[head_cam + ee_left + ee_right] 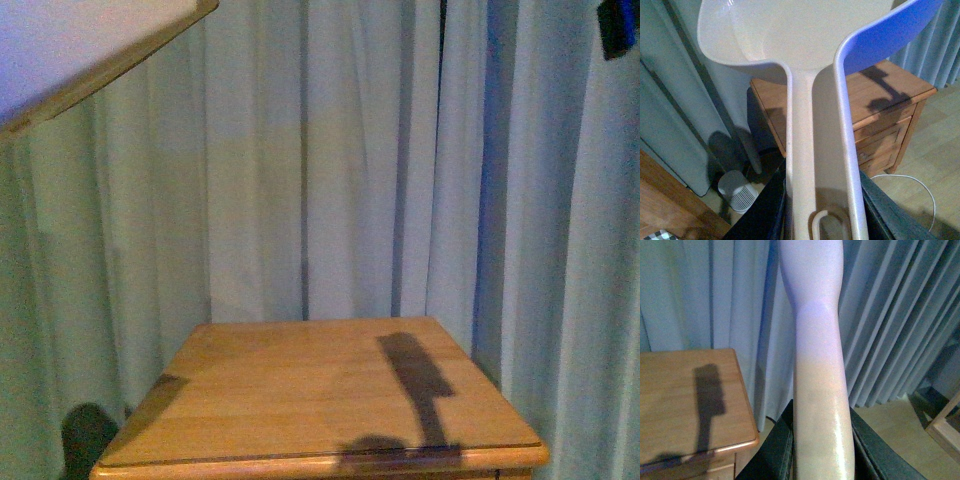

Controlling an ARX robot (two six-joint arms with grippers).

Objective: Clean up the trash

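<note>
No trash shows in any view. My left gripper [822,212] is shut on the long handle of the pinkish-beige dustpan [790,35], whose pan is lifted in front of the curtain; its dark fingers [762,207] press both sides of the handle. The dustpan's edge [100,55] crosses the top left corner of the front view. My right gripper [822,452] is shut on the smooth pale handle of the brush [817,365], which points up toward the curtain. The brush casts a shadow on the wooden table [300,400].
The table [895,97] is a nightstand with drawers, its top bare but for shadows. Pale curtains [350,150] hang behind and beside it. A small white slatted bin [737,192] and a white cable [920,187] lie on the floor. A dark object [617,25] shows top right.
</note>
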